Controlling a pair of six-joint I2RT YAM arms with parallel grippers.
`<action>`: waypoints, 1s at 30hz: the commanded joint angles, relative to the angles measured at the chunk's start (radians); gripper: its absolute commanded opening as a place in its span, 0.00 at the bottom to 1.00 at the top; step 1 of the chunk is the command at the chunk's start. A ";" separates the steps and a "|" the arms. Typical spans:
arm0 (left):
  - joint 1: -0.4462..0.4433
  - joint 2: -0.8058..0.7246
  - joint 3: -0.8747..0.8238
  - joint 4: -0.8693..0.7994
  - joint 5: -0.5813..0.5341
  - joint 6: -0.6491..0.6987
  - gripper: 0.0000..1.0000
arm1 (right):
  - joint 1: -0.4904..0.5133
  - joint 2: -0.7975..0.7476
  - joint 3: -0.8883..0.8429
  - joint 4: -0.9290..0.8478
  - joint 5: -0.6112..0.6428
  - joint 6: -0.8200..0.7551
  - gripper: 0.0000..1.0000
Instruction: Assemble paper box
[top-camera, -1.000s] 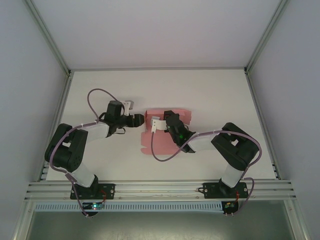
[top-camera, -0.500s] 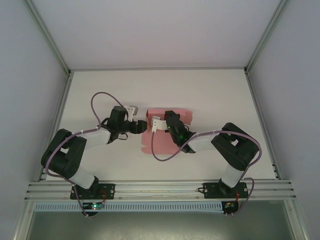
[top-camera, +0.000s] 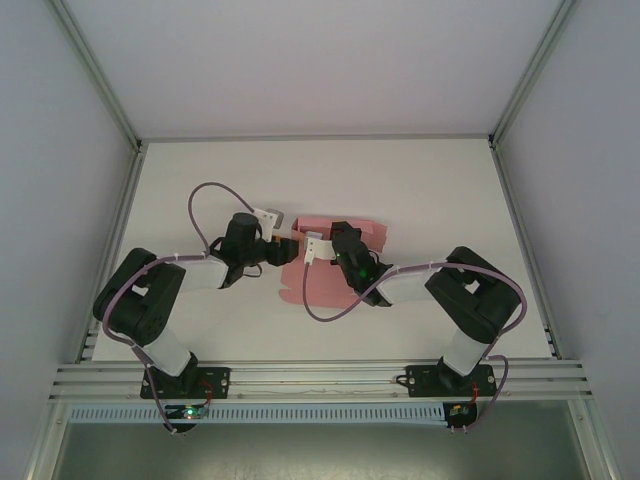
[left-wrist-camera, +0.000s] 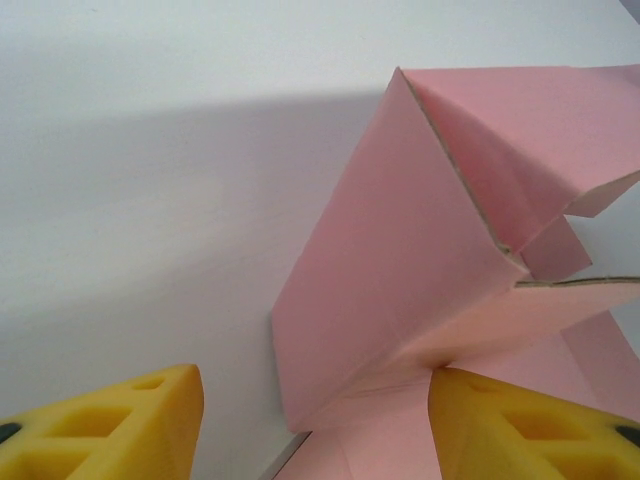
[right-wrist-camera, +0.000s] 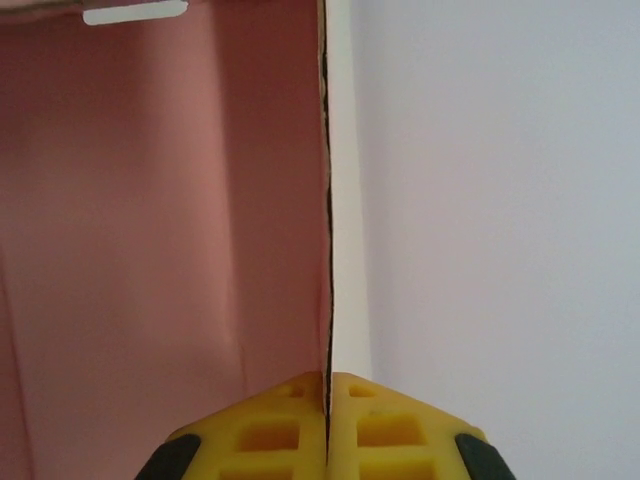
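Observation:
The paper box (top-camera: 312, 285) is a salmon-pink card sheet lying partly folded at the middle of the white table. My left gripper (top-camera: 288, 250) is at its left edge. In the left wrist view a raised, folded panel of the paper box (left-wrist-camera: 400, 260) stands between the yellow fingers of my left gripper (left-wrist-camera: 315, 425), which is open. The right fingertip (left-wrist-camera: 520, 420) touches the crease and the left one stands apart from the card. My right gripper (top-camera: 335, 236) is over the sheet's far part. It (right-wrist-camera: 327, 400) is shut on the edge of an upright pink wall (right-wrist-camera: 150, 200).
The white tabletop (top-camera: 450, 200) has free room on every side of the sheet. Grey enclosure walls and metal posts (top-camera: 130, 150) border it. The aluminium rail (top-camera: 320, 378) with both arm bases runs along the near edge.
My left gripper has moved right to the card's left edge, and its jaws have narrowed. The card's left part has shifted slightly. The right gripper keeps its hold in place.

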 joint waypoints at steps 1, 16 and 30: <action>-0.021 0.035 0.028 0.126 -0.029 0.041 0.60 | 0.022 -0.004 -0.010 -0.114 -0.059 0.041 0.00; -0.083 0.087 0.043 0.242 -0.207 0.042 0.53 | 0.035 0.014 -0.013 -0.157 -0.051 0.052 0.00; -0.143 0.139 0.037 0.144 -0.467 0.067 0.36 | 0.034 -0.003 -0.027 -0.161 -0.019 0.071 0.00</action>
